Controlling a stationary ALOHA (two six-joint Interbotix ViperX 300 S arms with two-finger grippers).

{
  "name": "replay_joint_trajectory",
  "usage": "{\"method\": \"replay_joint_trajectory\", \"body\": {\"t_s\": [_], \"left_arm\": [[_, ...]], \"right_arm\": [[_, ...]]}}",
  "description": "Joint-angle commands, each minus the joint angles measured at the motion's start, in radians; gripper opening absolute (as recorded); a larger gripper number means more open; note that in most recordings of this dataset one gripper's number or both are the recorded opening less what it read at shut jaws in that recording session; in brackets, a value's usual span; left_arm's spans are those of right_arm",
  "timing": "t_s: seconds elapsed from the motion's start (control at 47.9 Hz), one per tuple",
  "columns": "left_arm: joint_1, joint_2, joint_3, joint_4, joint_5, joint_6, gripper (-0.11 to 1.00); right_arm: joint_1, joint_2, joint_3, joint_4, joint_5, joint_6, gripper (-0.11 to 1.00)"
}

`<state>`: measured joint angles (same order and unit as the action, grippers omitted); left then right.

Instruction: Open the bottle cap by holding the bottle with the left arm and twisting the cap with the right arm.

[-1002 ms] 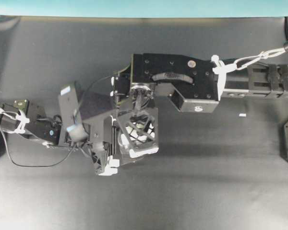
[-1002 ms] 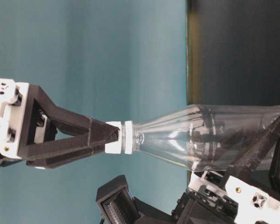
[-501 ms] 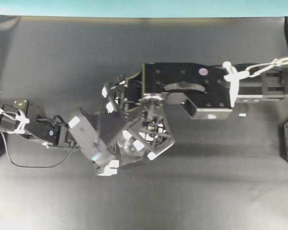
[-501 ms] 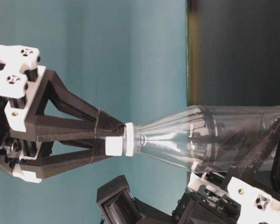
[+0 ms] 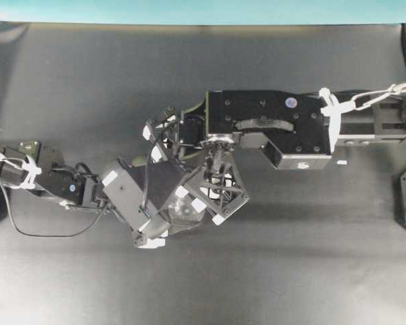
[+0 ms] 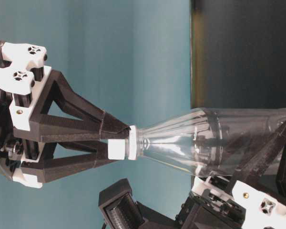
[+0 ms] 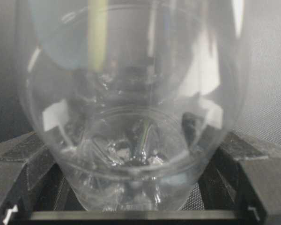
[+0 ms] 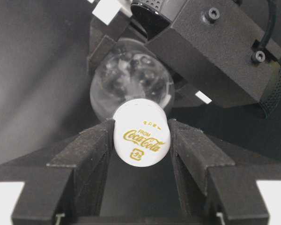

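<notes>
we twist the cap
our right gripper [image 8: 141,136] pinches the cap [image 8: 141,132] and has just turned; left gripper [image 7: 131,187] hugs the bottle [image 6: 200,138] at six o'clock.

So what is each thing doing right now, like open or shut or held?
bottle: clear, held at its body by the left gripper.
bottle cap: white, on the neck, pinched from both sides.
left gripper: closed around the bottle's body.
right gripper: shut on the bottle cap.
</notes>
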<state>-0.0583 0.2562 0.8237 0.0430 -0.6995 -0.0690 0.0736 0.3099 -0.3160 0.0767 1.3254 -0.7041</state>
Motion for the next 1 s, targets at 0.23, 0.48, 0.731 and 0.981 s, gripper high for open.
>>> {"method": "replay_joint_trajectory", "body": {"t_s": [0.23,0.48,0.731,0.981], "left_arm": [[-0.006,-0.003,-0.014,0.002,-0.002,-0.003,0.83],[-0.006,-0.003,-0.014,0.002,-0.002,-0.003,0.83],[-0.006,-0.005,-0.009,0.002,0.0,-0.008,0.83],[-0.006,-0.005,-0.008,0.002,0.002,-0.009,0.83]], "right_arm": [[0.025,0.002,0.006,0.0,-0.005,0.064,0.38],[0.021,-0.009,0.006,0.0,0.005,0.16,0.78],[0.006,-0.083,0.023,0.0,0.012,0.293,0.8],[0.005,-0.219,0.078,0.0,-0.011,0.359,0.8]]}}
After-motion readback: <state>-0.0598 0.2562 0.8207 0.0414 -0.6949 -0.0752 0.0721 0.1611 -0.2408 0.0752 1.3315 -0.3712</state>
